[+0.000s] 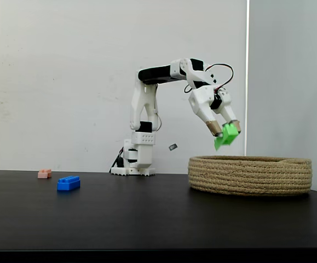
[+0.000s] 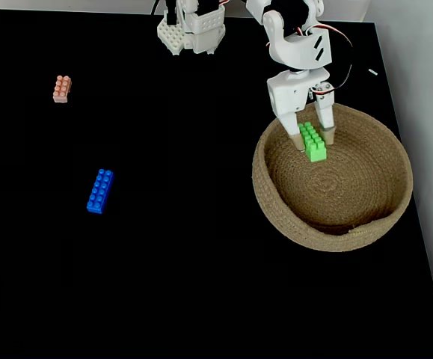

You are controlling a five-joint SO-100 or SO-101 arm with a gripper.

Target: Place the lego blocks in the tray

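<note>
The gripper [image 1: 227,131] hangs above the near-arm side of the tray [image 1: 250,175], its jaws opening to release the green lego block [image 1: 226,135], which is tilted, clear of the rope rim in a fixed view. In a fixed view from above, the green block [image 2: 312,141] sits between the jaws over the tray's [image 2: 276,212] interior. The blue lego block [image 2: 100,191] and the pink lego block [image 2: 62,88] lie on the black counter [image 2: 186,262], well apart from the tray and from each other.
</note>
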